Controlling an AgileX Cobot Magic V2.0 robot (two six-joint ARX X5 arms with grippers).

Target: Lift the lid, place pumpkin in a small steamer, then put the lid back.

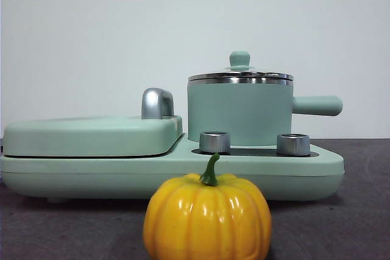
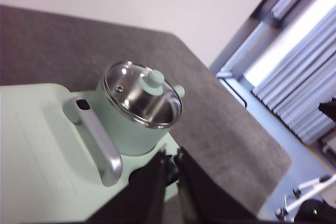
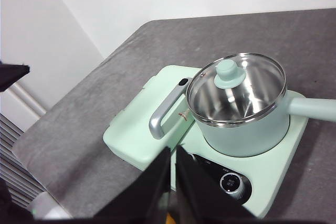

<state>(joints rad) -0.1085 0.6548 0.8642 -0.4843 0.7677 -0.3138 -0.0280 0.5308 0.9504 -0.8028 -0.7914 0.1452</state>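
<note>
A small glossy yellow-orange ribbed pumpkin point(image 1: 207, 218) with a curved green stem sits alone on the dark grey worktop point(image 1: 359, 211), nearest the front camera and in front of the mint-green cooking appliance point(image 1: 183, 175) — apart from it, where an arm could likely come down on it from above.

Behind it, on the right half of the appliance, stands the small steamer point(image 1: 239, 114), a mint-green cylindrical pot with a steel rim and a straight side handle pointing right. The round clear glass lid point(image 1: 240, 76) with its shiny steel rim and mint-green knob lies flat and seated on the pot, so the first step — lifting it — looks not yet begun. Two steel dials point(image 1: 214, 142) face the front below the pot. On the left half lies the wide flat mint-green griddle cover point(image 1: 91, 135), closed, with a curved steel handle point(image 1: 157, 103) at its right edge beside the pot.

Both arms wait high above the scene and do not show in the front view. The left gripper point(image 2: 170, 162) hangs above the appliance with its jaws drawn nearly together, holding nothing; the right gripper point(image 3: 173, 163) does likewise, its jaws a thin slit apart and empty. Through the glass, the pot's steel inside appears empty, ready to receive the pumpkin.
</note>
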